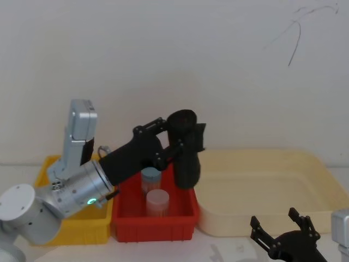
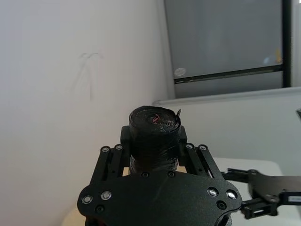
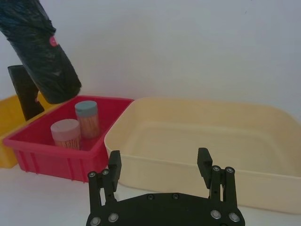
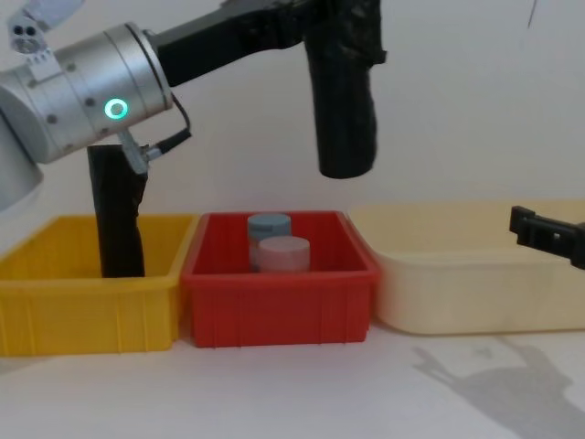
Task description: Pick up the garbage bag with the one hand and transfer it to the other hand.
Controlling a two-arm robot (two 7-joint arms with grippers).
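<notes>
Our right gripper (image 1: pixel 279 222) sits low at five o'clock, fingers spread and empty. Our left gripper (image 1: pixel 181 136) clamps the rolled black garbage bag (image 1: pixel 188 164) near its top, upright above the red bin's (image 1: pixel 155 226) one-o'clock corner. We judge this leaves the lower end free for the handover.

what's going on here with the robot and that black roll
The left gripper, on the arm with the green ring, is shut on the rolled black garbage bag and holds it upright in the air above the red bin. The right gripper hovers open, low in front of the cream tray, so the handover is not yet done. The red bin holds a blue-lidded jar and a pink-lidded jar.
</notes>
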